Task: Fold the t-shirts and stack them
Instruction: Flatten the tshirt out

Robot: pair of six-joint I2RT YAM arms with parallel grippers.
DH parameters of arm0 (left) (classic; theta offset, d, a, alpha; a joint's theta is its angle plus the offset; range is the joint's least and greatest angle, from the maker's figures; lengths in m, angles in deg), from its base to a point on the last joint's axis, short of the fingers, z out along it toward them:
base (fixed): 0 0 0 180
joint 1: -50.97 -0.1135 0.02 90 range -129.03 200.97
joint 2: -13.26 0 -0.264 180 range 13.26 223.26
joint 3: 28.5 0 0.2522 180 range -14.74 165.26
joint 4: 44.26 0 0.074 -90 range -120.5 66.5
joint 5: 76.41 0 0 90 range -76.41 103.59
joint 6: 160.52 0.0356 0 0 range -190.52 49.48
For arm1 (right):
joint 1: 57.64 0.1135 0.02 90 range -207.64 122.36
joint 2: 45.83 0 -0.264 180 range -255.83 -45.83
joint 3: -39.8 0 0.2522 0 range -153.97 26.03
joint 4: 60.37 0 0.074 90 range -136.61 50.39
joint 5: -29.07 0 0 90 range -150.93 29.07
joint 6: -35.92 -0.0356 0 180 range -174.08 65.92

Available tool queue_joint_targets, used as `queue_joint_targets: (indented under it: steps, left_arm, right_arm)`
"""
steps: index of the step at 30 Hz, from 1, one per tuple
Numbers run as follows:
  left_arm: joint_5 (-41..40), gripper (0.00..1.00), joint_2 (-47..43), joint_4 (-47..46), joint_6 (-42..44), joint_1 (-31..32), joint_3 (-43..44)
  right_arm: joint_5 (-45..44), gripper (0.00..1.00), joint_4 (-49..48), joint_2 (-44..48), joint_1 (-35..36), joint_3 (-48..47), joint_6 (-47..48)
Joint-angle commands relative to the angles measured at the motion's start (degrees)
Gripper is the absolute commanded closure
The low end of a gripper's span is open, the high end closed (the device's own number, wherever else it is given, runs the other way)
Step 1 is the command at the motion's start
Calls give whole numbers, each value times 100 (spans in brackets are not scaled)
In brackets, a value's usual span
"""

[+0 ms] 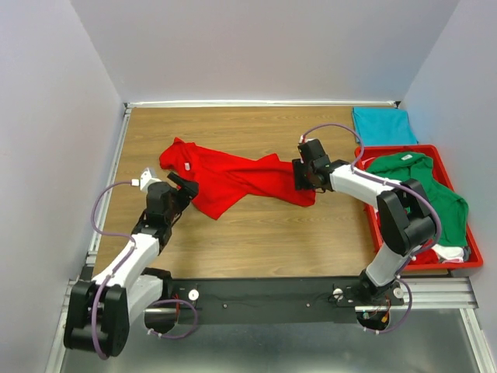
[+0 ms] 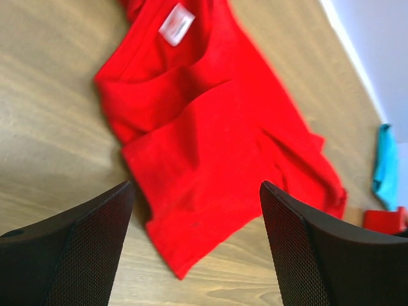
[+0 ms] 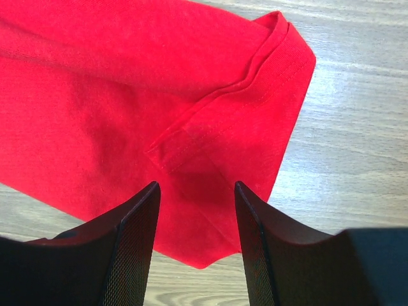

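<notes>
One t-shirt (image 1: 233, 179) lies on the table (image 1: 256, 241); rightward, a second t-shirt (image 1: 423, 175) in the tray (image 1: 423, 148); a third t-shirt (image 1: 380, 124) behind it.

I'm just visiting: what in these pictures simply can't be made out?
- White label on the red t-shirt: left wrist view, print too blurred to read.
- What else lies in the red tray: top view, mostly covered by the green t-shirt.
- Teal t-shirt: left wrist view, only a far, blurred sliver.

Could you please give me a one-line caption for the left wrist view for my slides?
Left gripper, jaws open, looking down on the crumpled red t-shirt on the wooden table.
</notes>
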Motion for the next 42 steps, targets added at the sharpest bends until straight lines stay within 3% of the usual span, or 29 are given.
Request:
queue_joint_targets:
  steps: [1, 8, 19, 28, 38, 42]
  left_arm:
    - [235, 12, 534, -65, 46, -27, 2]
    - [815, 12, 1694, -602, 169, -27, 186]
    - [1079, 15, 1836, -1208, -41, -27, 81]
    - [1044, 41, 1959, -1446, -182, -27, 81]
    - [834, 97, 1406, -1437, -173, -27, -103]
    - [780, 100, 1221, -1314, -77, -36, -51]
  right_arm:
    - [5, 42, -45, -75, -11, 18, -14]
    - [22, 42, -45, -14, -11, 9, 21]
    - [-83, 42, -54, 30, -19, 0, 39]
    - [-197, 42, -54, 4, -11, 9, 21]
    - [-487, 43, -54, -110, -28, -61, 56]
    - [-514, 44, -54, -233, -28, -176, 56]
